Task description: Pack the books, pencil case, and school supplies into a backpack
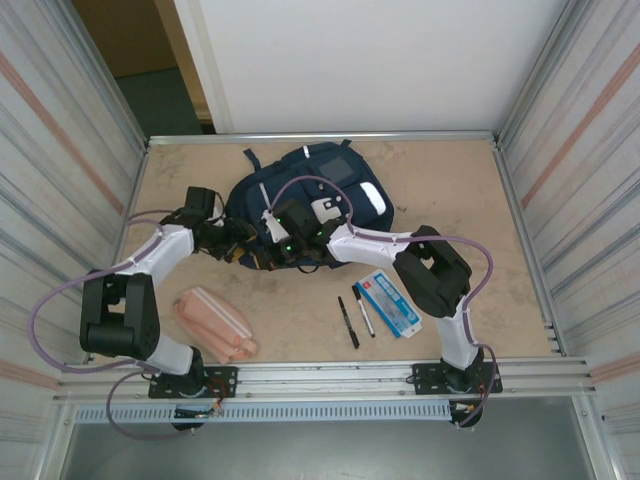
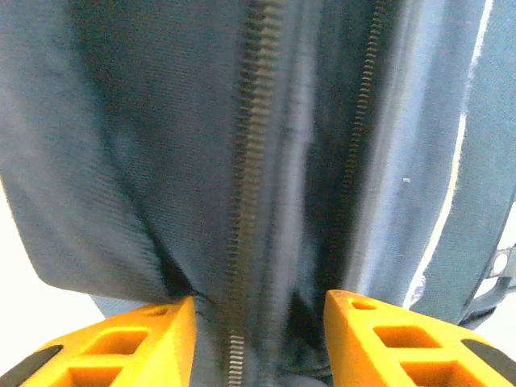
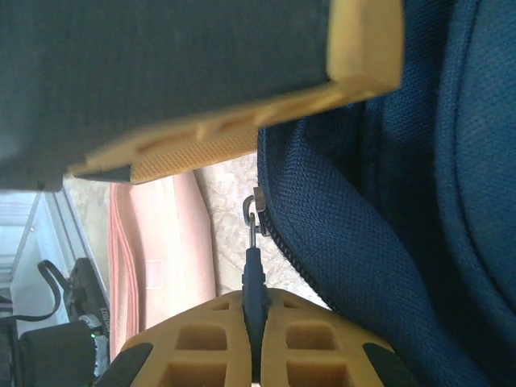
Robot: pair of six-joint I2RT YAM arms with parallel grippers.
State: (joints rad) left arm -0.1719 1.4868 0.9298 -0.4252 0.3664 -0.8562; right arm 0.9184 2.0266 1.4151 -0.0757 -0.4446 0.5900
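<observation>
At the near-left edge of the backpack, which lies mid-table, the right gripper is clamped tight on the zip pull, evidently to draw the zip open. The left gripper stands part-open astride the zip seam, likely to steady the fabric. The pencil case, pens and box lie unpacked by the near edge.

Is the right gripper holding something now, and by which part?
Yes. The right gripper is shut on the zipper pull of the backpack, pinching its dark tab.
</observation>
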